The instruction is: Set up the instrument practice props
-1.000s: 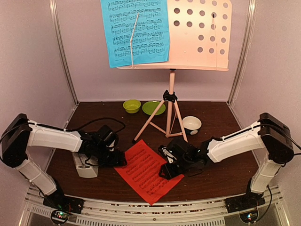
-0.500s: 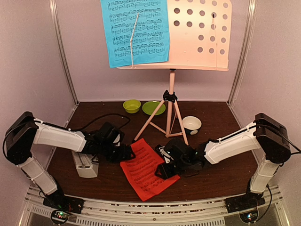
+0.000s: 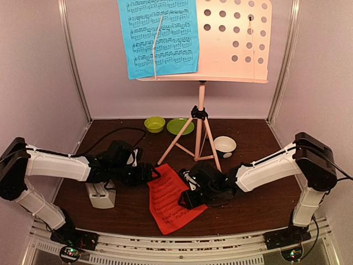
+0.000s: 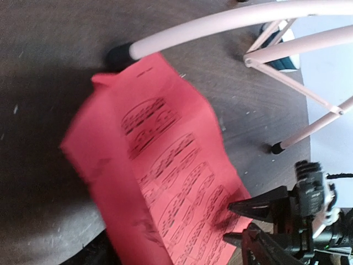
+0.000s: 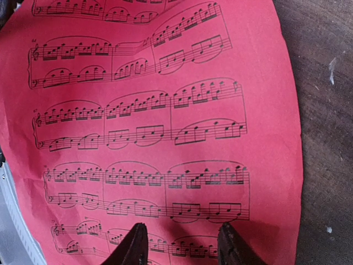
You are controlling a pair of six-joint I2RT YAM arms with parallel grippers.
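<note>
**Item:** red page (image 3: 168, 204), lying on the desk (image 3: 259, 165) in front of the stand (image 3: 201, 110).
**Lie:** it is buckled into a raised fold, music side up. Its long axis runs from the stand's left foot toward the near edge.
**Your left tool** (image 3: 151, 174): at the page's far left edge; you cannot tell its grip from here.
**Your right tool** (image 3: 185, 200): over the page's right edge, fingertips apart, holding nothing.
**Nearby:** metronome (image 3: 100, 194) left of the page, white bowl (image 3: 225, 145) behind and to the right, blue page (image 3: 160, 36) up on the stand.

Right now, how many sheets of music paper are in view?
2. A blue sheet stands on the left half of the music stand. A red sheet lies buckled on the table before the stand's legs. Another could be hidden behind the blue one.
</note>
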